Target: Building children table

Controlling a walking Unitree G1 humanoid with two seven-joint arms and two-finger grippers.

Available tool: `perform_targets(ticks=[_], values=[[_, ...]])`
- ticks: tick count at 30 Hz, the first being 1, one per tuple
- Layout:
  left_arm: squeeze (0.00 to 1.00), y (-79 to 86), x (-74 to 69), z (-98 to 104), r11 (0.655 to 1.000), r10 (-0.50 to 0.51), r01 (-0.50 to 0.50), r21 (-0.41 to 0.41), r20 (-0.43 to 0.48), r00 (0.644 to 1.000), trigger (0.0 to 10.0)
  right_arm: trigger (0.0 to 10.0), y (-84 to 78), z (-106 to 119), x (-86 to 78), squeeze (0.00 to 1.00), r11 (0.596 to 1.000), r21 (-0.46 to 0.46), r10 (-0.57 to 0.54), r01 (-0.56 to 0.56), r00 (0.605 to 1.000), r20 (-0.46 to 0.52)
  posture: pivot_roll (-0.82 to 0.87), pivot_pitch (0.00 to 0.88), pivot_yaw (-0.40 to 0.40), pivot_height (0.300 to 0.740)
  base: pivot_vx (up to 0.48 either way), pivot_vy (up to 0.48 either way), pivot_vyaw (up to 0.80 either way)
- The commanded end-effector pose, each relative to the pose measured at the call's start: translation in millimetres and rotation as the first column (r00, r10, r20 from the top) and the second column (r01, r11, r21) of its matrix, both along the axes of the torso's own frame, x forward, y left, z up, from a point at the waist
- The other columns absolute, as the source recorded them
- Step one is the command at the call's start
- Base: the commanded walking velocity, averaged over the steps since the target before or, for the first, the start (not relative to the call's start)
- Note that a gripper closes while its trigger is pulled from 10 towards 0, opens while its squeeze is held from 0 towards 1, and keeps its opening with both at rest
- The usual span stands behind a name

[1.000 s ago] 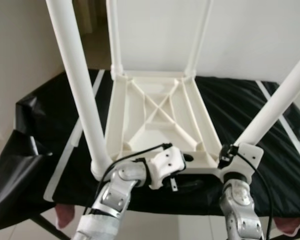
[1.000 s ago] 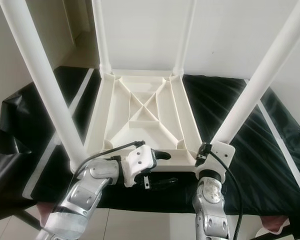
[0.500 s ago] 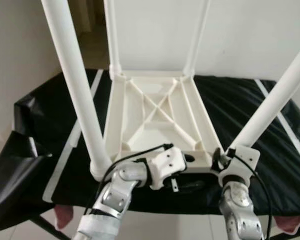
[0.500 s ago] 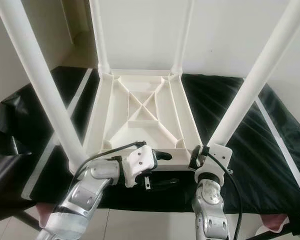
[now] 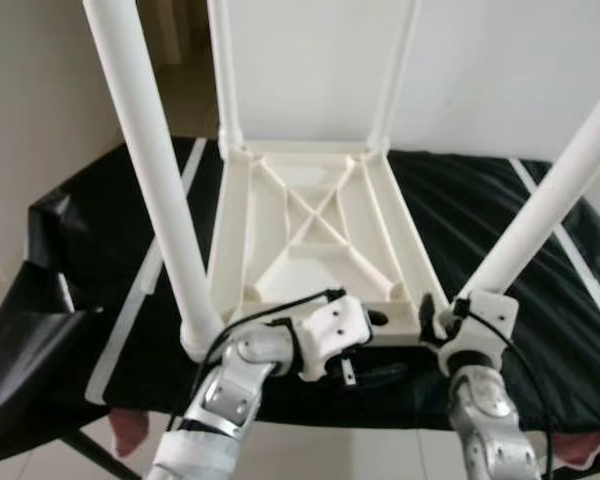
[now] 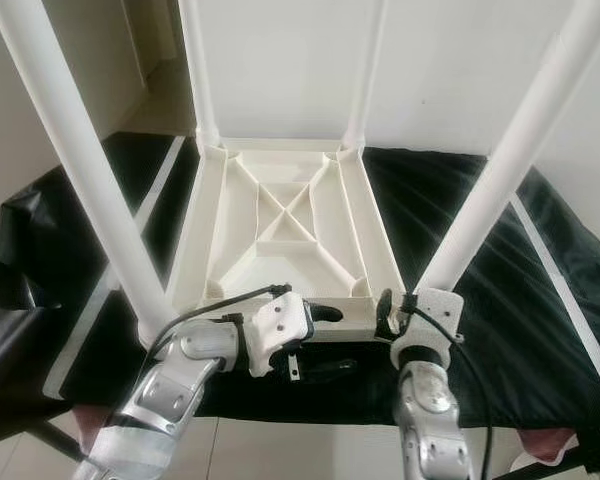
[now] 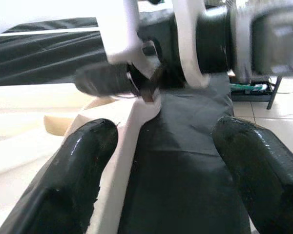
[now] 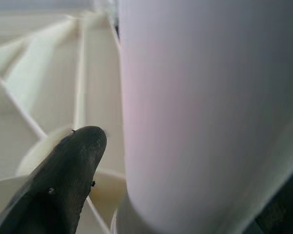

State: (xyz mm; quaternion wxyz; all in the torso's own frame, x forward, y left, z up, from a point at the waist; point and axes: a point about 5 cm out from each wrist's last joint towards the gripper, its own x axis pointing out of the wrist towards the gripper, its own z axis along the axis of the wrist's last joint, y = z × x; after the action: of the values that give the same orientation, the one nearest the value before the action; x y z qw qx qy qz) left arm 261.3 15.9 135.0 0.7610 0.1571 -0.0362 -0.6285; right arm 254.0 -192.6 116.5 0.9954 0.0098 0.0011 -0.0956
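Left eye view looks down on a black cloth (image 5: 480, 230) with pale stripes covering a work surface, white walls behind and pale floor tiles below. An upturned white plastic children's table (image 5: 315, 235) lies on the cloth with four white legs rising; their tops are cut off. The left gripper (image 7: 156, 156) sits at the table's near rim, fingers spread wide with one on each side of the rim. The right gripper (image 5: 442, 322) reaches to the base of the near right leg (image 5: 540, 215); one fingertip (image 8: 68, 170) shows beside it, its grip unclear.
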Motion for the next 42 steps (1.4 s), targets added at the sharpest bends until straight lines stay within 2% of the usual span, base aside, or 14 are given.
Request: perform_targets(ticks=[1, 5, 7, 13, 24, 25, 26, 27, 28, 29, 31, 40, 41, 42], values=[[0.0, 0.4, 5.2, 1, 0.991, 0.132, -0.131, -0.026, 0.022, 0.991, 10.0, 10.0, -3.4, 0, 0.0, 0.0, 0.997, 0.001, 0.074, -0.074, 0.997, 0.01, -0.03, 0.0, -0.035, 0.74, 0.0, 0.0, 0.0], [0.0, 1.3, 6.0, 1, 0.99, 0.138, -0.137, -0.022, 0.023, 0.99, 10.0, 10.0, -5.6, 2, 0.4, 0.0, 0.994, -0.009, 0.11, -0.11, 0.994, 0.015, -0.03, 0.0, -0.035, 0.74, 0.0, 0.0, 0.0], [0.0, 4.5, 8.3, 2, 0.989, 0.148, -0.148, -0.02, 0.027, 0.989, 10.0, 10.0, -11.8, 6, 0.6, 0.0, 0.978, -0.048, 0.202, -0.201, 0.979, 0.017, -0.03, 0.0, -0.032, 0.74, 0.0, 0.0, 0.0], [0.0, 6.6, 10.2, 3, 0.985, 0.17, -0.17, -0.02, 0.042, 0.984, 10.0, 10.0, -27.3, 4, 1.9, 0.0, 0.936, -0.118, 0.332, -0.332, 0.943, -0.018, -0.03, 0.0, -0.038, 0.74, 0.0, 0.0, 0.0], [0.0, 6.1, 8.5, 3, 0.984, 0.176, -0.175, -0.028, 0.037, 0.984, 10.0, 10.0, -33.0, 2, 7.4, 0.0, 0.882, -0.168, 0.436, -0.44, 0.898, -0.061, -0.02, 0.0, -0.045, 0.74, 0.0, 0.0, 0.0], [0.0, 6.0, 7.9, 2, 0.984, 0.175, -0.174, -0.028, 0.036, 0.984, 10.0, 8.7, -33.0, 2, 8.9, 0.0, 0.873, -0.179, 0.448, -0.453, 0.891, -0.068, -0.02, 0.0, -0.046, 0.74, 0.0, 0.0, 0.0], [0.0, 6.0, 7.9, 2, 0.984, 0.175, -0.174, -0.028, 0.036, 0.984, 10.0, 8.7, -33.0, 2, 8.9, 0.0, 0.873, -0.179, 0.448, -0.453, 0.891, -0.068, -0.02, 0.0, -0.046, 0.74, 0.0, 0.0, 0.0], [0.0, 6.1, 7.0, 2, 0.985, 0.174, -0.173, -0.027, 0.036, 0.984, 10.0, 7.0, -33.0, 3, 9.9, 0.0, 0.864, -0.183, 0.465, -0.47, 0.883, -0.072, -0.02, 0.0, -0.05, 0.74, 0.0, 0.0, 0.0], [0.0, 6.9, 6.6, 1, 0.984, 0.178, -0.177, -0.027, 0.035, 0.983, 10.0, 2.5, -34.7, 3, 11.6, 0.0, 0.851, -0.189, 0.484, -0.489, 0.872, -0.077, -0.01, 0.0, -0.052, 0.74, 0.0, 0.0, 0.0], [0.0, 6.9, 6.6, 1, 0.984, 0.178, -0.177, -0.027, 0.035, 0.983, 10.0, 2.5, -34.7, 3, 11.6, 0.0, 0.851, -0.189, 0.484, -0.489, 0.872, -0.077, -0.01, 0.0, -0.052, 0.74, 0.0, 0.0, 0.0], [0.0, 7.0, 6.5, 1, 0.983, 0.182, -0.181, -0.028, 0.034, 0.983, 10.0, 0.0, -36.9, 3, 11.9, 0.0, 0.846, -0.194, 0.491, -0.497, 0.867, -0.081, -0.01, 0.0, -0.06, 0.74, 0.0, 0.0, 0.0], [0.0, 7.2, 7.7, 2, 0.98, 0.195, -0.194, -0.035, 0.034, 0.98, 10.0, 0.0, -40.4, -3, 10.7, 0.0, 0.847, -0.175, 0.496, -0.503, 0.864, -0.081, 0.0, 0.0, -0.066, 0.74, 0.0, 0.0, 0.0], [0.0, 7.6, 8.5, 2, 0.98, 0.197, -0.195, -0.035, 0.034, 0.98, 10.0, 9.6, -40.4, -4, 11.2, 0.0, 0.859, -0.158, 0.481, -0.487, 0.873, -0.077, -0.01, 0.0, -0.065, 0.74, 0.0, 0.0, 0.0], [0.0, 7.9, 9.0, 2, 0.98, 0.197, -0.196, -0.034, 0.033, 0.98, 10.0, 9.6, -40.3, -5, 11.7, 0.0, 0.867, -0.147, 0.47, -0.476, 0.88, -0.073, -0.01, 0.0, -0.065, 0.74, 0.0, 0.0, 0.0]])
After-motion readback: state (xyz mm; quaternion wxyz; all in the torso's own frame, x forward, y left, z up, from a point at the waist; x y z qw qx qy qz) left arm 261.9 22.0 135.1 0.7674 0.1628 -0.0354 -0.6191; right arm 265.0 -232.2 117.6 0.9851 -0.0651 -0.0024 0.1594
